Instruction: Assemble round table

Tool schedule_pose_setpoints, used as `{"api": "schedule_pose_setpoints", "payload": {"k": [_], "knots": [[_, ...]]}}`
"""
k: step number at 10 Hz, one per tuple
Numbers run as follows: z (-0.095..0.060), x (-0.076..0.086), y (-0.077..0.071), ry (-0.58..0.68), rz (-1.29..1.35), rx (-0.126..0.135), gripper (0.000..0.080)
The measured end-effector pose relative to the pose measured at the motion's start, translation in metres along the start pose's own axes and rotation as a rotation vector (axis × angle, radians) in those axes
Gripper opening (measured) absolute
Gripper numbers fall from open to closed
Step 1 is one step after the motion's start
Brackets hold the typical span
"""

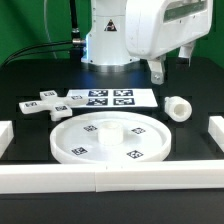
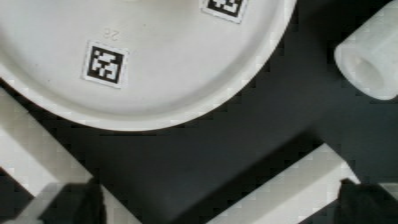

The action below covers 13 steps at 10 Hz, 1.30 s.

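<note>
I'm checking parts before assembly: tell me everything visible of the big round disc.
The round disc is white, plastic-looking, with a raised rim and a low round hub at its centre. Four small black-and-white square tags sit on its face. It lies flat, rim up, on the black table, close to the front rail; no loose part touches it.

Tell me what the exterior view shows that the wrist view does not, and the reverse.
Only the exterior view: the cross-shaped foot piece, the marker board and the arm with its white body. Only the wrist view: the gripper seen close, its jaws wide apart with nothing between them. Both: the round rimmed disc with its tags and, beside it but apart, the short cylinder leg.
</note>
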<state>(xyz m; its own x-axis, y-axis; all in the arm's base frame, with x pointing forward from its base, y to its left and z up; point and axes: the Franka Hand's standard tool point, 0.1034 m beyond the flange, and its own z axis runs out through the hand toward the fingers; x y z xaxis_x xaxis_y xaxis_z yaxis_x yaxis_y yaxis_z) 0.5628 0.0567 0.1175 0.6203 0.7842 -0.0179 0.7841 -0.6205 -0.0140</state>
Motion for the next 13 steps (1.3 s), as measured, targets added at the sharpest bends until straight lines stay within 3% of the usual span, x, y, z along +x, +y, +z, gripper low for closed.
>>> {"api": "schedule_pose_setpoints", "payload": {"k": [3,4,5,6,9,11,13], "knots": [[0.000,0.000,0.000,0.000,0.000,0.000,0.0649],[0.004,-0.003,0.003,0.017,-0.058,-0.014,0.0649],[0.021,-0.024,0.007,0.028,-0.131,-0.026,0.0649],[0.034,-0.048,0.012,0.017,-0.171,-0.007,0.0649],[0.076,-0.088,0.038,0.033,-0.265,-0.004,0.0649],[0.093,-0.096,0.046,0.030,-0.264,0.012,0.0649],[0.098,-0.090,0.043,0.032,-0.256,0.016,0.0649]]}}
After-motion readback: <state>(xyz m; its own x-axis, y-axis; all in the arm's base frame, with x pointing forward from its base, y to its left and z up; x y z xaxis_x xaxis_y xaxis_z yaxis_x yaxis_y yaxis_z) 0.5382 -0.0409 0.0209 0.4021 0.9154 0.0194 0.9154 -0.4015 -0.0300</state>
